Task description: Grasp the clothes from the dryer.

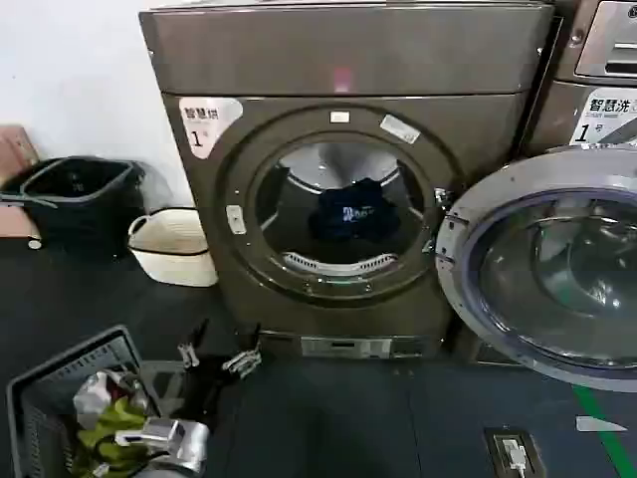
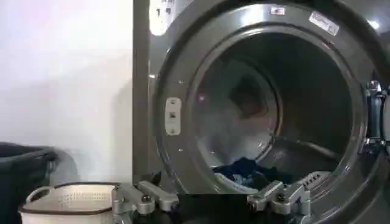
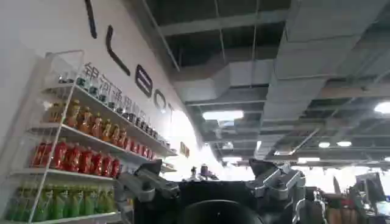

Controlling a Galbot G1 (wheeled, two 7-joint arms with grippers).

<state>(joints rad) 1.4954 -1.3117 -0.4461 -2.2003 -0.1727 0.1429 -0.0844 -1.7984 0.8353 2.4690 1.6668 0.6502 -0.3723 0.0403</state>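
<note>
Left tool (image 1: 218, 353) stands wide open low before the dryer (image 1: 348, 214); the clothes (image 2: 244, 172) lie inside the drum beyond it. Right tool (image 3: 210, 182), also wide, faces bottle shelves (image 3: 79, 146)

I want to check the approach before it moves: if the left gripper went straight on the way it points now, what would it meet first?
Probably the left rim of the dryer mouth: the open left gripper faces it with nothing between, though depth is unclear.
</note>
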